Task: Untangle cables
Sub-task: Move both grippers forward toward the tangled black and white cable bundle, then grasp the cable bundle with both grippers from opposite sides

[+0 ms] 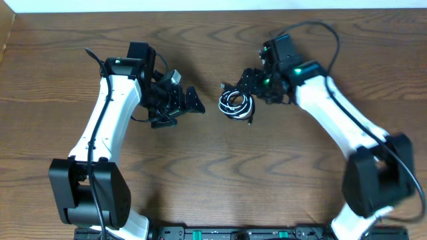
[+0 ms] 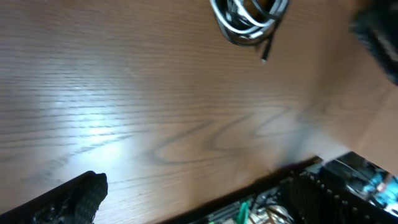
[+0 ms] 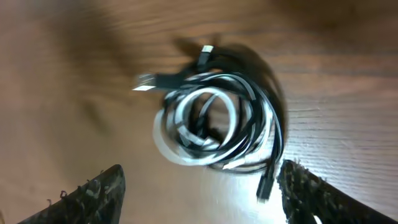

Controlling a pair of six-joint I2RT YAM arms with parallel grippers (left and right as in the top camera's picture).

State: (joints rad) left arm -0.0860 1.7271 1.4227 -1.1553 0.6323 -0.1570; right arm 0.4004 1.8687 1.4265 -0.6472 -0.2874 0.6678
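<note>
The cables (image 1: 235, 105) lie as a small coiled knot of black and white cords on the wooden table, mid-table. In the right wrist view the knot (image 3: 214, 124) lies flat, with a black plug sticking out near the right finger. My right gripper (image 1: 255, 89) is open just right of the knot; its two fingers (image 3: 199, 196) are still well above the table, without holding the knot. My left gripper (image 1: 181, 111) is open and empty, a short way left of the knot. The left wrist view shows the knot (image 2: 249, 22) at the top edge.
The bare wooden table (image 1: 213, 167) surrounds the knot. A dark equipment rail (image 1: 220, 233) runs along the front edge and also shows in the left wrist view (image 2: 298, 199). Thick black arm wires (image 1: 320, 30) loop above the right arm.
</note>
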